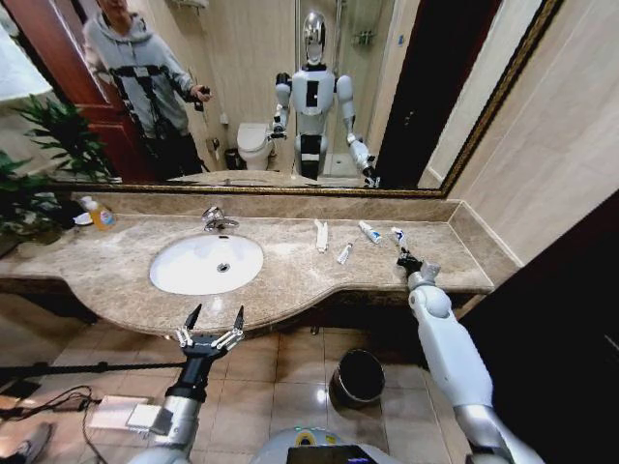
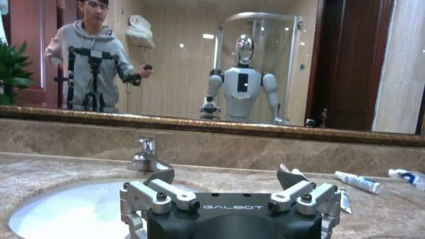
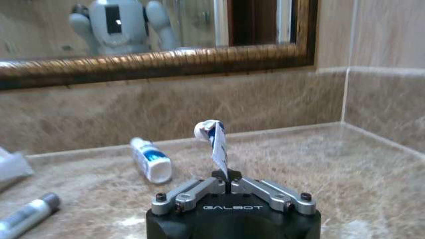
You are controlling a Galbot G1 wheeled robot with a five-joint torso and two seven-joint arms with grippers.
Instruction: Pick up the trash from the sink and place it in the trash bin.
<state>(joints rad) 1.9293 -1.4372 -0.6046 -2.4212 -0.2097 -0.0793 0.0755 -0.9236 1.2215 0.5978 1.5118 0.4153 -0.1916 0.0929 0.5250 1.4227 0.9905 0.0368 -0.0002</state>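
Across the beige marble desk (image 1: pixel 290 275), beneath a wide mirror (image 1: pixel 290 87), three trash pieces (image 1: pixel 321 235) lie beside the sink (image 1: pixel 205 263); right pincer (image 1: pixel 404 257) clamps a fourth tube (image 3: pixel 214 140), left pincer (image 1: pixel 211 322) gapes open, bin (image 1: pixel 357 377) on the floor.

The left gripper (image 2: pixel 226 180) fills the lower centre of the frame, its jaws spread wide apart with nothing between them. Beyond it, at the lower left, lies the white sink (image 2: pixel 59 211), and the chrome faucet (image 2: pixel 147 157) stands at its far edge, left of centre. On the beige marble tabletop (image 2: pixel 391 209) at the right lie a white tube with blue marks (image 2: pixel 357 181) and, at the far right edge, another white item (image 2: pixel 407 176). A gold-framed mirror (image 2: pixel 199 127) spans the upper half of the frame, reflecting the robot and a person beside a tripod.
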